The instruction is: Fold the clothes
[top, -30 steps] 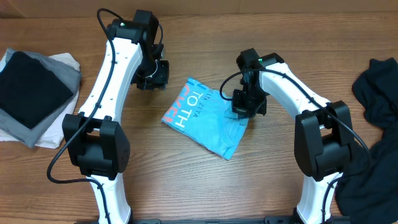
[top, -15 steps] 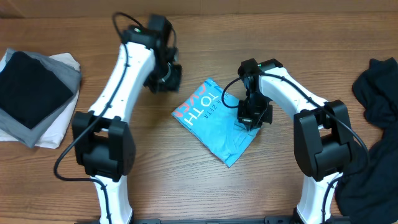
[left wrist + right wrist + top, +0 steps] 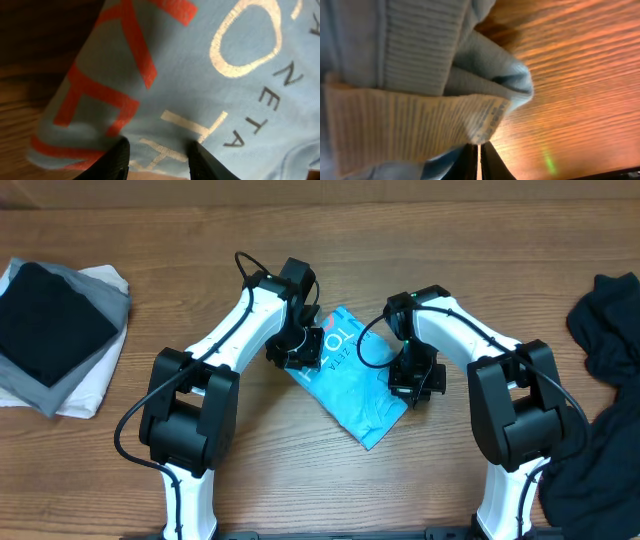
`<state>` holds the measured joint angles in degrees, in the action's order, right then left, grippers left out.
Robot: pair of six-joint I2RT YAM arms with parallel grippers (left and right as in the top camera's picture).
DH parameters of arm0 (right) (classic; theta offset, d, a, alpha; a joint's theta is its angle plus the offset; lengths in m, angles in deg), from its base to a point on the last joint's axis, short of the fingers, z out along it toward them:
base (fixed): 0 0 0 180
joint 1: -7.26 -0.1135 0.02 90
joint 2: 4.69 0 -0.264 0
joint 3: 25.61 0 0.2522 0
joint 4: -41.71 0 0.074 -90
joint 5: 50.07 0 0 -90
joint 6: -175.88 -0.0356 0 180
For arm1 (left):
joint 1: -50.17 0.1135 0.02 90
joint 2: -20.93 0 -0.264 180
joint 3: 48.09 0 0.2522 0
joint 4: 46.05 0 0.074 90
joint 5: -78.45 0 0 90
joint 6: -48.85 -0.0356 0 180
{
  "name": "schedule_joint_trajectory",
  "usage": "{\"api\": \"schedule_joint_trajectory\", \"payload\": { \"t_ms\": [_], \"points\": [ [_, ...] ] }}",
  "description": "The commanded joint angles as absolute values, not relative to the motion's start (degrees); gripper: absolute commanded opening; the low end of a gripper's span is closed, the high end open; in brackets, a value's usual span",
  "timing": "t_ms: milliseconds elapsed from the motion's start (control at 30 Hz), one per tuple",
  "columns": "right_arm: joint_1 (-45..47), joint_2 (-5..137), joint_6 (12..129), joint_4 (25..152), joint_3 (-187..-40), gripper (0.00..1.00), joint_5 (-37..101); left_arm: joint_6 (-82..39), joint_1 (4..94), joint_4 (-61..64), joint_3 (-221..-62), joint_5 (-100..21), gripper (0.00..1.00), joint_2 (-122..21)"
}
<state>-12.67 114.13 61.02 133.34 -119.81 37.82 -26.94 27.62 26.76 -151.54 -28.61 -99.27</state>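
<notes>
The folded sky-blue T-shirt (image 3: 352, 388) lies mid-table, its lettered end toward the left arm. My left gripper (image 3: 305, 350) hovers over that end. In the left wrist view it (image 3: 160, 161) stands open, both fingers (image 3: 118, 159) astride the white and red lettering of the shirt (image 3: 200, 75). My right gripper (image 3: 415, 380) is at the shirt's right edge. In the right wrist view it (image 3: 479, 161) is shut, tips against the ribbed collar and label of the shirt (image 3: 410, 60), with a little cloth between them.
A folded stack with a black garment (image 3: 50, 325) on grey and white ones sits at the far left. A loose heap of black clothes (image 3: 605, 370) fills the right edge. Bare wooden table (image 3: 300, 480) lies in front of the shirt.
My left arm swung right from beyond the shirt onto its lettered end, and its jaws widened a little. The right gripper moved toward the front right, and the shirt slid and turned with it.
</notes>
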Motion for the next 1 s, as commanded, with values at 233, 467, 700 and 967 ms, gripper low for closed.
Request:
{"api": "schedule_joint_trajectory", "payload": {
  "t_ms": [233,467,700,967],
  "points": [
    [-13.06,114.05,66.95,126.96,-119.57,0.09,22.58,-24.38,28.52,13.71,-147.11,-22.86,0.5,-99.73],
    [-14.98,114.05,69.15,125.16,-119.57,0.1,17.21,-24.42,32.45,3.94,-147.13,-20.04,0.54,-99.73],
    [-15.97,112.69,69.44,126.59,-122.37,0.12,21.6,-24.6,43.31,10.84,-153.25,-33.99,0.5,-99.69],
    [-4.03,103.97,70.6,126.45,-127.9,0.44,24.44,-31.79,47.42,40.96,-161.97,-53.05,0.66,-99.3]
  ]
}}
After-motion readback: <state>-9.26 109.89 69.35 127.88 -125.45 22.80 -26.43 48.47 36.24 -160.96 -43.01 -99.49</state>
